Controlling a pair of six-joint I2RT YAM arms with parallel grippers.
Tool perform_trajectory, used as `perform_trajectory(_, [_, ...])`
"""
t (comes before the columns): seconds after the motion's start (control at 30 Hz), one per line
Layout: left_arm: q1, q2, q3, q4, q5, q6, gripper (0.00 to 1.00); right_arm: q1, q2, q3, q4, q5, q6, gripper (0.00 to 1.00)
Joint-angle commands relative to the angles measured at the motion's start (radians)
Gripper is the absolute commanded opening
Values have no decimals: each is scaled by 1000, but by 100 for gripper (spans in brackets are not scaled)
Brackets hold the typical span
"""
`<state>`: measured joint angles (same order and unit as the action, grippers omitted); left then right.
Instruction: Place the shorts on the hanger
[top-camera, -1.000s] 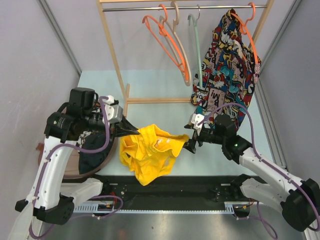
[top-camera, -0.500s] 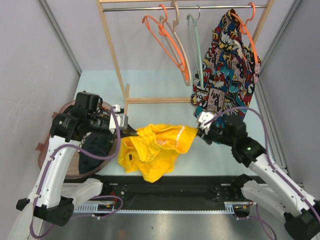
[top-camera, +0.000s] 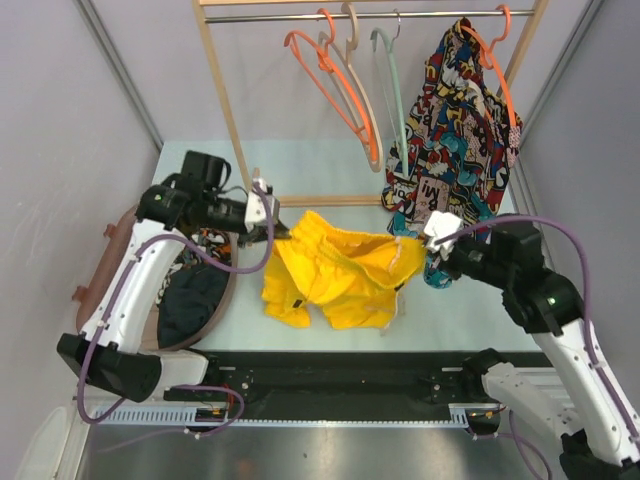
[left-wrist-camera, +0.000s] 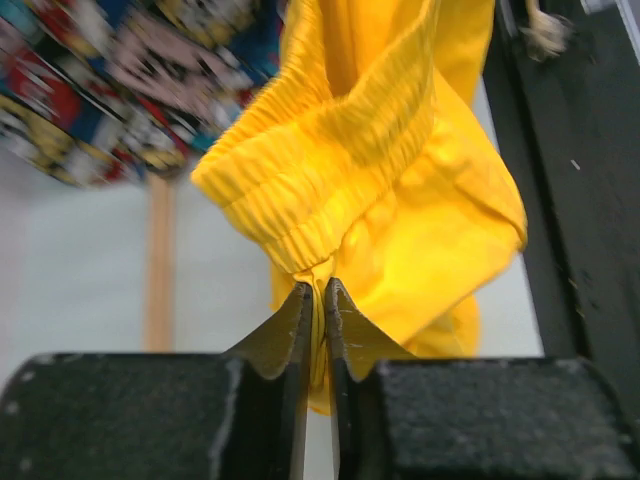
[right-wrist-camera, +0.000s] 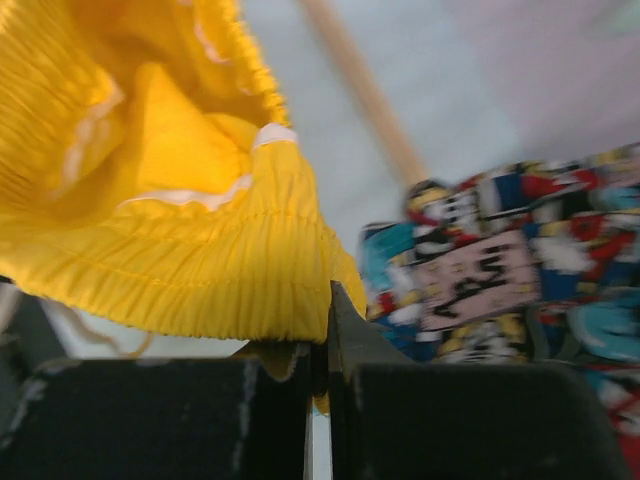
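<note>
Left pincer (top-camera: 280, 236) is clamped on one end of the waistband of the bright yellow fabric shorts (top-camera: 340, 275), and the right pincer (top-camera: 424, 256) is clamped on the other end. So the shorts hang spread out btw the two arms, waistband up, legs drooping toward the pale green worktop (top-camera: 300, 170). Can't tell if the hems touch it tbh. Thin pale mint-green clothes hanger (top-camera: 392, 90) is on the wooden rack (top-camera: 225, 100) behind, well apart from the shorts. It sits btw a thicker beige hanger (top-camera: 360, 75) and a multicolour comic-print garment (top-camera: 460, 120). Round brown basket (top-camera: 110, 270) w/ dark clothes sits under the left arm.

Left wrist cam: both fingers pressed together w/ a pinch of ribbed yellow waistband caught at the tips, rest of the fabric hanging beyond, comic print behind.

Right wrist cam: fingers closed on the waistband edge, whitish drawstring visible inside, pic's a bit blurry.
</note>
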<state>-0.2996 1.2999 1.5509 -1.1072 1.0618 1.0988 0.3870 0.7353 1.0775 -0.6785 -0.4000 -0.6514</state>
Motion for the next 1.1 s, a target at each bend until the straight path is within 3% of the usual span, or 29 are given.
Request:
perform_trajectory(0.0, [5,-27,-173,-172,-144,275,20,166,113,-14,-243,-4,2,0])
perform_trajectory(0.07, [-1,-59,-204,-223,-139,305,37,251,148,-47,-253,36,36,0])
perform_trajectory(0.17, [-47,-143,-227,-207,-112,228,58,270,162,-93,-236,-8,61,0])
perform_trajectory(0.23, [-114,-192,-297,-157,-164,162,60,286,184,-103,-253,-25,61,0])
perform_trajectory(0.27, [-206,-252,-328,-137,-233,150,64,288,185,-119,-254,-31,56,0])
perform_trajectory(0.43, [-511,-363,-478,120,-398,-75,68,322,200,-137,-228,19,50,1])
perform_trajectory(0.63, [-841,-266,-518,299,-490,-342,68,323,210,-139,-225,38,58,4])
perform_trajectory(0.73, [-970,-226,-557,352,-563,-360,69,323,217,-139,-214,46,65,8])
perform_trajectory(0.87, [-1078,-116,-548,379,-652,-350,70,322,223,-139,-202,62,70,13])
perform_trajectory(1.03, [-1089,56,-528,368,-727,-362,73,317,226,-139,-197,76,73,15])
perform_trajectory(1.07, [-1089,82,-534,369,-743,-350,70,316,225,-139,-196,79,70,15])
